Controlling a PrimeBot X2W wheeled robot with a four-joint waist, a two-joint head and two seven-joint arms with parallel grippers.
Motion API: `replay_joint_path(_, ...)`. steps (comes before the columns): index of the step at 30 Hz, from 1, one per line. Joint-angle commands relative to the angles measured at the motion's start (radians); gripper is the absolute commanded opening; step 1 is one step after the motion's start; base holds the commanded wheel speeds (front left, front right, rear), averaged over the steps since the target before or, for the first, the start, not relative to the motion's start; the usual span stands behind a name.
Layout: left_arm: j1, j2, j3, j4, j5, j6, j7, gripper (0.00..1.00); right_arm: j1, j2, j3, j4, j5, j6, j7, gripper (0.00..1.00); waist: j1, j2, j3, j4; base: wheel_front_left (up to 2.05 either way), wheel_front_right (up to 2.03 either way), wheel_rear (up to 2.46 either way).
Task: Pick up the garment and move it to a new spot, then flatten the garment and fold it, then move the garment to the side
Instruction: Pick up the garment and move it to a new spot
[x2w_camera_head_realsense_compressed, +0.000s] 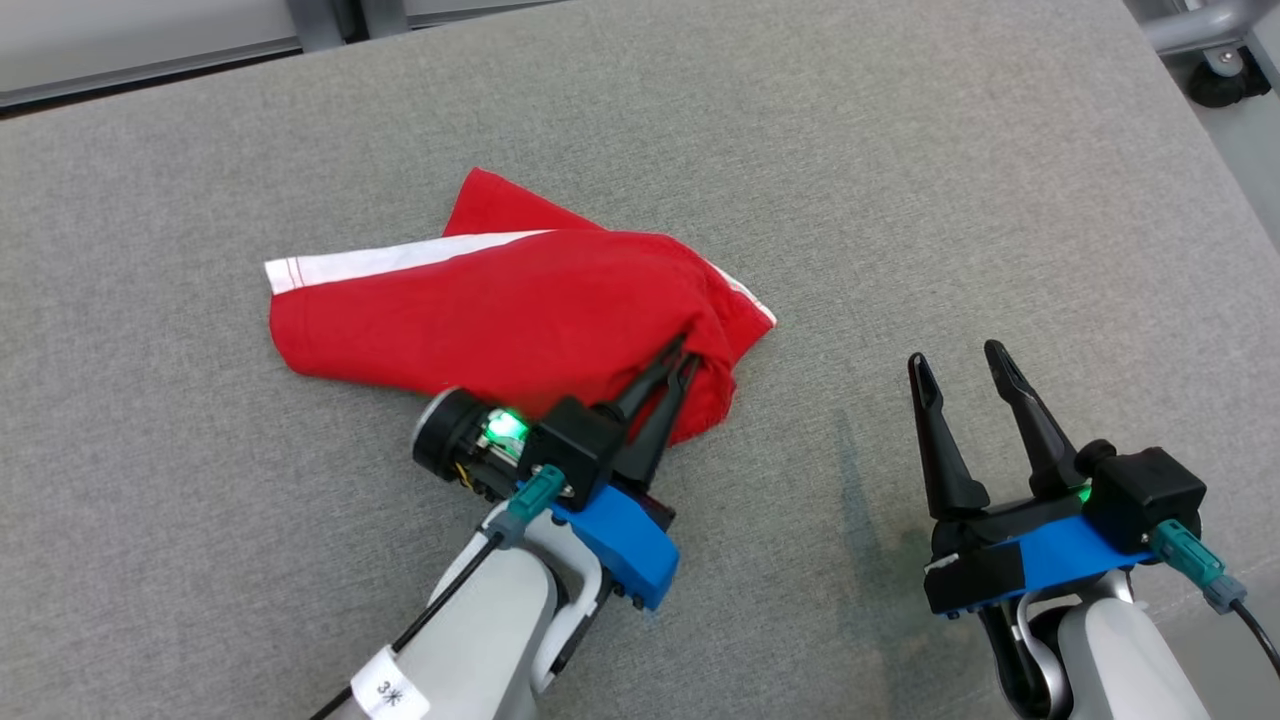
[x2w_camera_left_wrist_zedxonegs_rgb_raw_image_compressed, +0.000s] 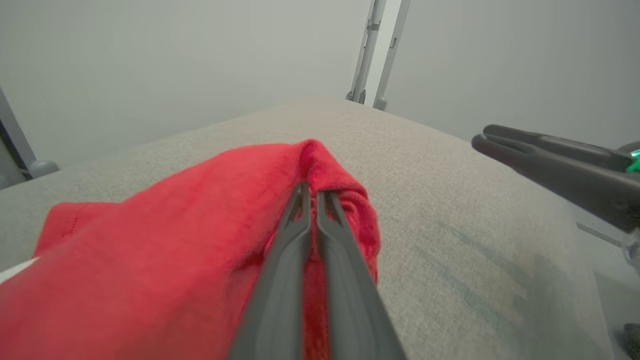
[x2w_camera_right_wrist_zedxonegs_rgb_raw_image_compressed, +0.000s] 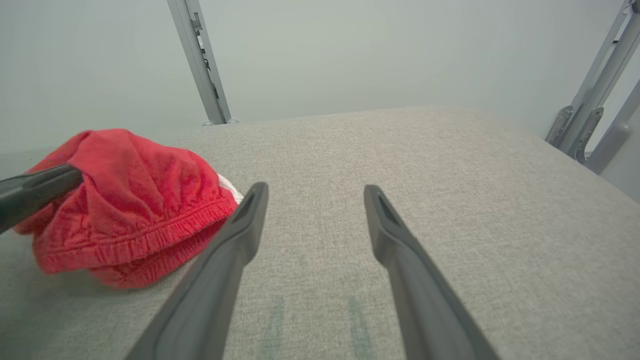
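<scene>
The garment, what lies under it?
The garment lies on the grey surface. The left gripper pinches its right end. Anything beneath the cloth is covered, so I cannot tell.

Head camera looks steeply down on the grey fabric surface (x2w_camera_head_realsense_compressed: 900, 200). Both wrist cameras sit low and close, looking along it. All three share the red garment (x2w_camera_head_realsense_compressed: 500, 310).

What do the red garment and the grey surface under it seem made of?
The red garment looks like soft knitted cotton, matte: it creases and has a gathered elastic hem. The grey surface is likely woven upholstery fabric, matte, with a fine flecked weave.
</scene>
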Motion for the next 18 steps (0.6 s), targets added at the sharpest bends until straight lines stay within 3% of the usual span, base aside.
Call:
replay_joint_path(1, -0.007, 0.005, -0.011, 0.025, -0.009, -0.007, -0.004, 0.0, -0.023, 0.001, 0.004, 0.006, 0.012, 0.0, -0.012, 1.0, -0.0001, -0.0002, 0.006, 0.01, 0.0, 0.0, 0.0)
replay_joint_path(3, -0.014, 0.007, -0.015, 0.041, -0.017, -0.005, -0.021, 0.06, -0.029, 0.001, 0.003, 0.012, 0.007, 0.0, -0.018, 1.0, -0.0001, -0.0002, 0.003, 0.025, 0.0, 0.0, 0.0)
replay_joint_path(4, -0.018, 0.007, -0.017, 0.041, -0.018, -0.004, -0.034, 0.67, -0.03, 0.001, 0.001, 0.015, 0.007, 0.0, -0.02, 1.0, -0.0001, -0.0002, -0.001, 0.035, 0.0, 0.0, 0.0)
replay_joint_path(5, -0.018, 0.006, -0.019, 0.043, -0.024, -0.005, -0.044, 1.0, -0.03, 0.001, 0.001, 0.018, 0.003, 0.0, -0.021, 1.0, -0.0001, -0.0002, -0.008, 0.045, 0.0, 0.0, 0.0)
replay_joint_path(11, 0.009, 0.012, -0.004, 0.016, -0.041, 0.01, -0.089, 1.0, -0.017, 0.0, -0.004, 0.026, -0.015, 0.0, -0.017, 1.0, -0.0001, -0.0002, -0.064, 0.107, 0.0, 0.0, 0.0)
replay_joint_path(18, 0.076, 0.052, 0.095, -0.039, -0.092, 0.08, -0.125, 1.0, 0.024, 0.0, -0.024, 0.013, -0.044, 0.0, 0.021, 1.0, -0.0001, -0.0002, -0.153, 0.197, 0.0, 0.0, 0.0)
